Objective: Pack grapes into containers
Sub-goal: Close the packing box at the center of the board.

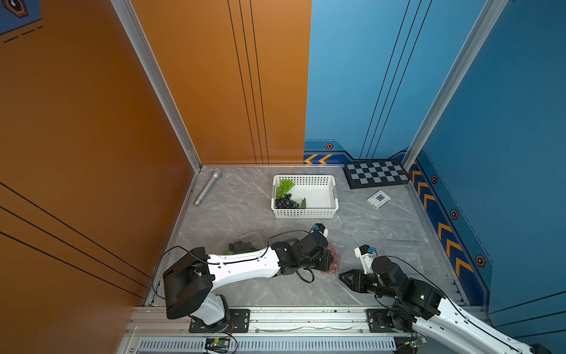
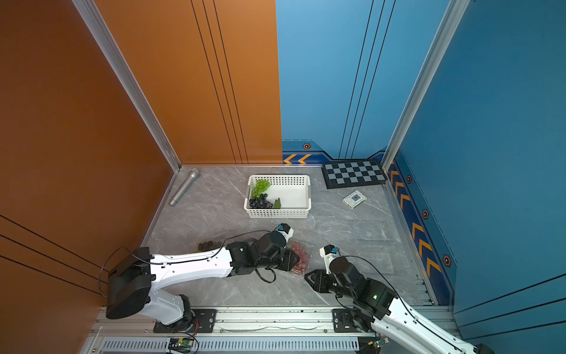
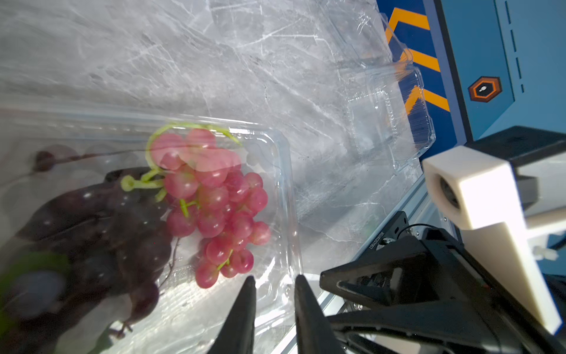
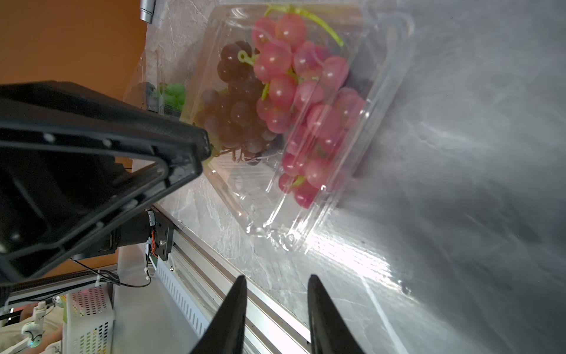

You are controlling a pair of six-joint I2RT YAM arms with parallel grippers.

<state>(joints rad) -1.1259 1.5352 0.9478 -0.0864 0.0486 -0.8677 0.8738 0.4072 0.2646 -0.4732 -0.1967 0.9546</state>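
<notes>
A clear container [image 1: 338,264] [image 3: 284,184] [image 4: 382,76] lies near the table's front with pinkish red grapes [image 2: 299,256] [image 3: 214,199] [image 4: 294,92] and dark grapes [image 4: 235,101] inside, its lid partly down. My left gripper [image 2: 297,260] [image 3: 275,276] reaches it from the left; its fingers stand a narrow gap apart with nothing between them. My right gripper [image 1: 340,275] [image 4: 277,277] hangs open and empty just right of the container. A second container [image 1: 242,245] with dark and green grapes sits behind my left arm. Empty containers [image 1: 401,242] [image 3: 389,116] lie at the right.
A white basket [image 1: 306,214] at the back holds green grapes [image 1: 284,185] and dark grapes [image 1: 285,203]. A grey microphone [image 1: 208,187] lies back left, with a checkerboard [image 1: 376,173] and a small tagged box [image 1: 379,199] back right. An aluminium rail [image 1: 306,315] borders the front.
</notes>
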